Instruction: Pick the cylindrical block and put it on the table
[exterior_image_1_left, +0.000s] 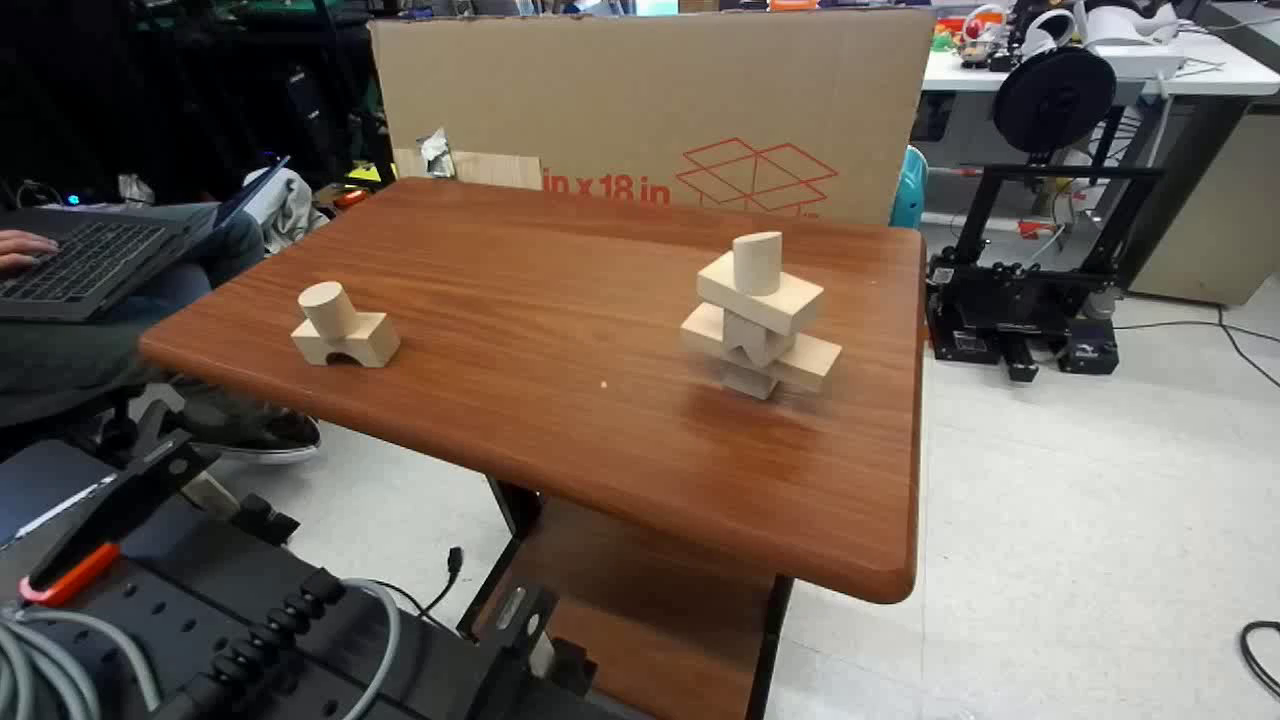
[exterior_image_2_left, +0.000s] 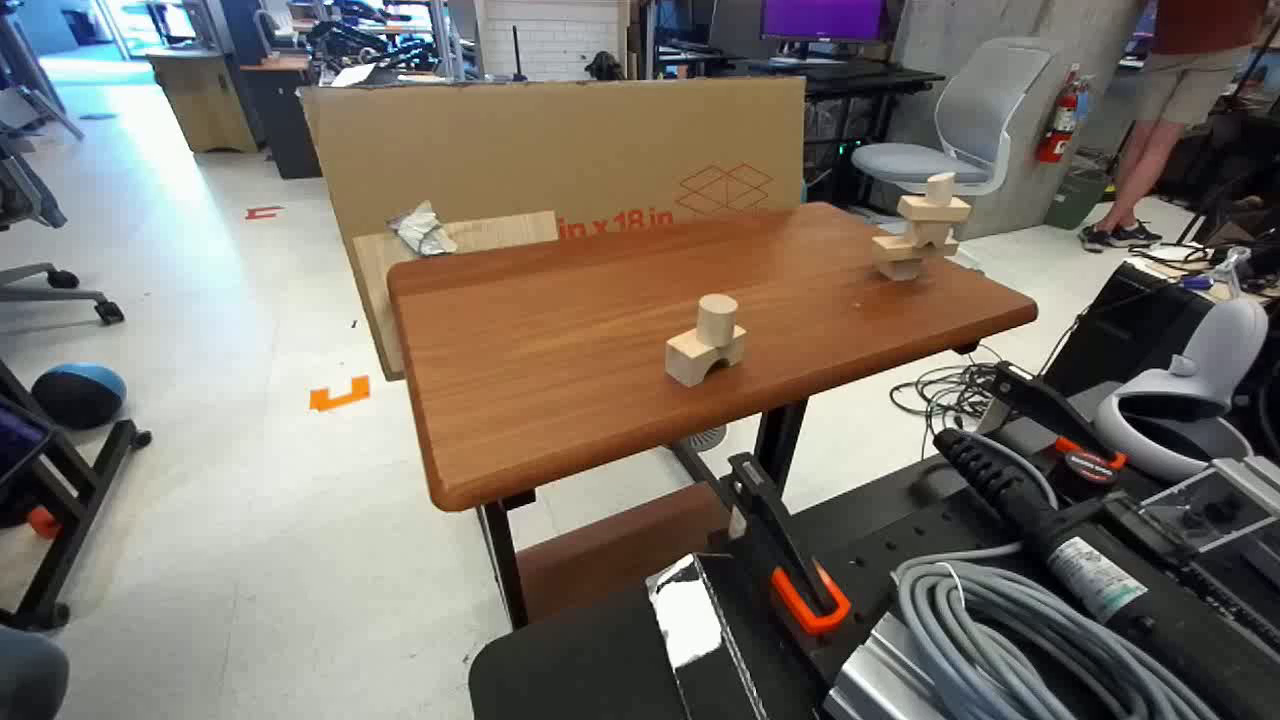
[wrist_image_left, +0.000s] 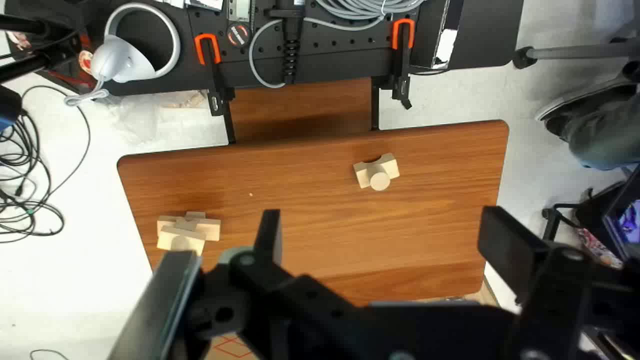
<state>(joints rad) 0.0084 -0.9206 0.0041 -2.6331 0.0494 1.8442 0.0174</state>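
Cylindrical block (exterior_image_1_left: 329, 310) stands upright on the notched block (exterior_image_1_left: 370, 340), at the frame's left in an exterior view; that raised perch probably eases our grasp. We have the hand (wrist_image_left: 381, 233) spread wide, likely to straddle it, then set it on the surface (exterior_image_1_left: 520, 300).

On the table (exterior_image_1_left: 520, 300), as seen in an exterior view, the cylindrical block (exterior_image_1_left: 325, 308) sits on a notched block (exterior_image_1_left: 376, 342) near the front edge, towards the front left corner, while a pile of blocks (exterior_image_1_left: 760, 315) stands to their right, well apart from them and near the right edge, between its two corners. Behind the back edge stands a cardboard panel (exterior_image_1_left: 620, 90); a bench (exterior_image_1_left: 215, 565) lies before the front edge, with clamps (exterior_image_1_left: 130, 507) along its rim nearest the table
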